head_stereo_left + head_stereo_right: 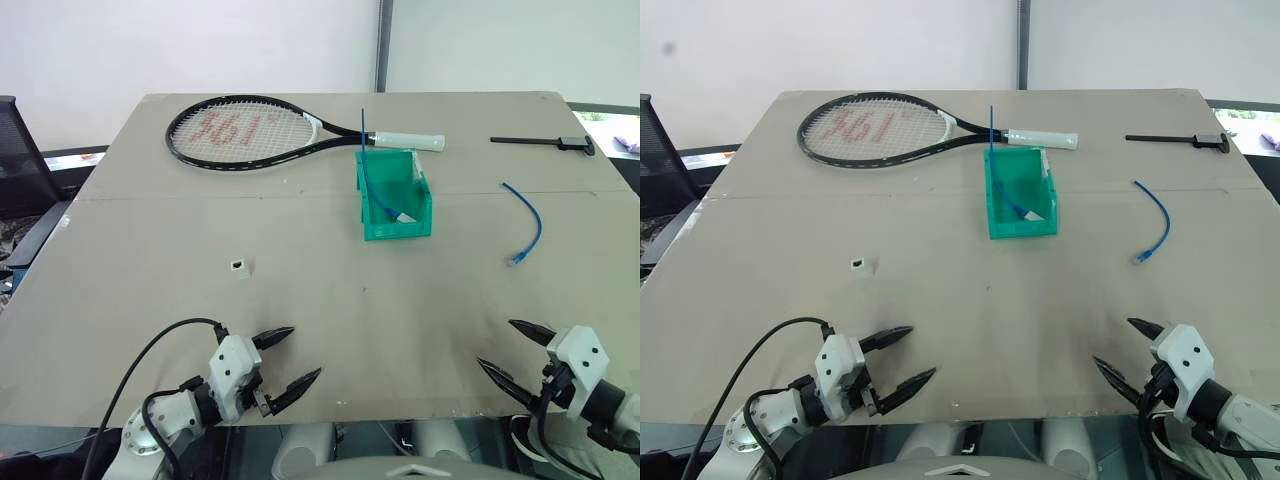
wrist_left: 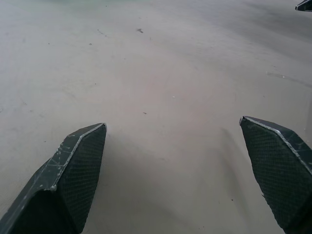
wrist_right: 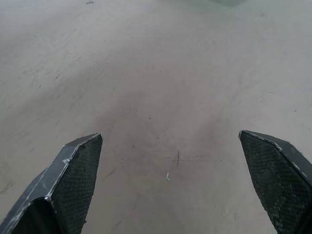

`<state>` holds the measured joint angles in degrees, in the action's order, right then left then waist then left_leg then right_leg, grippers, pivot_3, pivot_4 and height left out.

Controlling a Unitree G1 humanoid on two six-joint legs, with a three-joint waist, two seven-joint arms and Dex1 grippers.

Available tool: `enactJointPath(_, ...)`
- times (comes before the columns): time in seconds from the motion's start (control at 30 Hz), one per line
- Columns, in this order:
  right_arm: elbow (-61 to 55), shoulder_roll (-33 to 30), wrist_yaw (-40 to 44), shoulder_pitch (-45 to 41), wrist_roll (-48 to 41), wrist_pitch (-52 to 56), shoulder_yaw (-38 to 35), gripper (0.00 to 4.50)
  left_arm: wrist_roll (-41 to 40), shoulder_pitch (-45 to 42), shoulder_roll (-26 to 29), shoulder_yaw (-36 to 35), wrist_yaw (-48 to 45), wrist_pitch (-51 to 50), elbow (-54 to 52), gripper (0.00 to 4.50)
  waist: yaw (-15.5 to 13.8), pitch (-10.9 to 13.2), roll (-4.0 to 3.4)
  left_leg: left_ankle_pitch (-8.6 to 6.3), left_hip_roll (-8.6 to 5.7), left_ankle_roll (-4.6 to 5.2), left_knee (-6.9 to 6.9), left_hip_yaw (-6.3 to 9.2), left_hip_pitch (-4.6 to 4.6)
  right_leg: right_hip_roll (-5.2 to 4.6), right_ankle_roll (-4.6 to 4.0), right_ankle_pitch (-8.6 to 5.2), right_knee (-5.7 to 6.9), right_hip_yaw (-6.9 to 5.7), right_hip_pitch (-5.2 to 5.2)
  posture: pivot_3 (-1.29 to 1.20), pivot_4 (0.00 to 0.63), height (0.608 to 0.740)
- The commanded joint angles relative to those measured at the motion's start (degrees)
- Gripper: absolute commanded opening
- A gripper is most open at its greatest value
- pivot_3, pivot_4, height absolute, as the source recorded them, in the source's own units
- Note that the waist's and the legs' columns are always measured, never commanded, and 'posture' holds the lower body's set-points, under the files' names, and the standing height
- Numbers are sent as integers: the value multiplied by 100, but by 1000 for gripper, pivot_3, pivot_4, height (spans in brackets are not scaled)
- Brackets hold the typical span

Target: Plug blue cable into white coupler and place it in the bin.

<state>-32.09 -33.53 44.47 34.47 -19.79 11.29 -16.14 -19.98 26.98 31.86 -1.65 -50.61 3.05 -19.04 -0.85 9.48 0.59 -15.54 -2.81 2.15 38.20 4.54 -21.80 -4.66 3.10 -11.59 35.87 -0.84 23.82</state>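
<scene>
You see the table [image 1: 300, 300] with your left gripper [image 1: 292, 358] and right gripper [image 1: 505, 348] spread wide over its near edge, holding nothing. The white coupler [image 1: 239, 266] sits alone left of centre. The blue cable [image 1: 526, 224] curves on the right, well apart. The bin [image 1: 393, 196] stands mid-table with a straight blue cable [image 1: 367, 160] in it, a racket [image 1: 260, 132] just behind

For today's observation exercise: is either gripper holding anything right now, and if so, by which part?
Nothing is held. The left gripper and right gripper are both open over bare table.
</scene>
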Motion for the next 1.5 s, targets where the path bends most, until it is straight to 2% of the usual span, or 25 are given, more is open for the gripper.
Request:
enactJointPath(0.03, -74, -101, 8, -101, -137, -8, -248, 4425, -263, -31, 137, -115, -9, -226, -418, 4500, 0, 0, 0, 0, 0, 0, 0, 0, 0, 0, 0, 0, 0, 0, 0, 0, 150, 740)
enactJointPath(0.13, -47, -482, 179, -457, -261, 196, -472, 4425, -837, 54, 395, -291, -341, -473, -956, 4500, 12, 6, 2, 0, 1, 0, 3, 0, -2, 0, 0, 0, 0, -1, 0, 0, 150, 740)
enactJointPath(0.33, 407, -1851, 884, -1352, -178, 638, -578, 4425, -1083, 212, 829, -370, -944, -463, -1187, 4500, 15, 9, -3, -1, 0, 3, 0, -15, 1, -1, 0, 0, -1, 0, 1, 0, 150, 740)
enactJointPath(0.47, 1462, -2988, 1525, -2603, 562, 142, 103, 4425, -1154, 22, 989, -400, -1149, -515, -1230, 4500, 5, 24, -7, -2, -1, 7, 4, -30, 2, 11, -1, 1, -1, -12, 3, 0, 150, 740)
enactJointPath(0.57, 2556, -3432, 2138, -4098, 1219, -489, 1133, 4425, -1604, -380, 1201, -573, -915, -1104, -1710, 4500, 6, 40, 4, -2, 0, 7, 7, -27, 3, 19, -1, 1, -2, -20, 2, 0, 150, 740)
enactJointPath(0.63, 3483, -3355, 2542, -5213, 1849, -1100, 1909, 4425, -1995, -750, 1327, -674, -642, -1560, -2023, 4500, -2, 43, 10, -2, -1, 8, 8, -18, -4, 18, -4, 3, -2, -29, 3, 0, 150, 740)
enactJointPath(0.8, 5426, -2819, 3060, -7014, 2830, -2313, 3073, 4425, -2451, -1185, 1473, -675, 104, -2353, -2915, 4500, 40, 71, 9, -1, -2, 5, 4, -33, -8, 20, -26, 17, -12, -14, 9, 0, 150, 740)
enactJointPath(1.03, 7393, -2130, 3047, -8375, 3648, -3355, 3792, 4425, -2659, -1175, 1426, -614, 827, -2882, -3616, 4500, 124, 86, 9, 7, -6, -26, 0, -53, -12, 18, -11, 28, -25, 9, 17, 0, 150, 740)
enactJointPath(1.17, 8239, -1889, 3122, -8842, 4055, -3751, 4104, 3290, -2647, -1099, 1388, -638, 942, -2913, -3723, 4500, 129, 86, 10, 6, -6, -25, 1, -53, -5, 21, -28, 19, -24, 10, 10, 0, 150, 740)
enactJointPath(1.2, 8376, -1837, 3170, -8911, 4094, -3793, 4149, 2849, -2626, -1056, 1386, -664, 932, -2891, -3720, 4500, 140, 85, 11, 6, -6, -24, 2, -53, 0, 22, -29, 20, -22, 11, 7, 0, 150, 740)
enactJointPath(1.23, 8491, -1797, 3198, -8967, 4126, -3835, 4176, 2598, -2609, -1014, 1381, -687, 935, -2874, -3723, 4500, 147, 84, 12, 4, -6, -22, 3, -57, 5, 23, -33, 23, -21, 15, 3, 0, 150, 740)
enactJointPath(1.27, 8581, -1767, 3251, -9005, 4146, -3861, 4196, 2094, -2590, -968, 1368, -716, 945, -2856, -3718, 4500, 148, 84, 13, -4, -6, -6, 4, -58, 8, 23, -36, 29, -20, 15, 0, 0, 150, 740)
enactJointPath(1.33, 8688, -1716, 3326, -9036, 4133, -3837, 4180, 1704, -2559, -899, 1349, -748, 955, -2824, -3715, 4500, 148, 83, 15, -5, -6, -2, 12, -59, 10, 26, -33, 35, -16, 17, -3, 0, 150, 740)
enactJointPath(1.43, 8714, -1667, 3436, -9026, 4032, -3773, 4090, 328, -2521, -842, 1304, -780, 961, -2777, -3664, 4500, 151, 78, 22, -6, -4, 2, 16, -59, 25, 32, -37, 41, -15, 20, -19, 0, 150, 740)
enactJointPath(1.47, 8617, -1641, 3559, -8991, 3899, -3614, 4007, 85, -2504, -843, 1296, -781, 948, -2765, -3631, 4500, 151, 78, 22, -6, -3, 3, 18, -59, 29, 35, -38, 44, -13, 23, -22, 0, 150, 740)
enactJointPath(1.5, 8485, -1613, 3688, -8948, 3759, -3440, 3926, 85, -2485, -850, 1287, -780, 938, -2754, -3594, 4500, 150, 78, 22, -6, -3, 3, 18, -60, 32, 36, -38, 45, -12, 25, -24, 0, 150, 740)
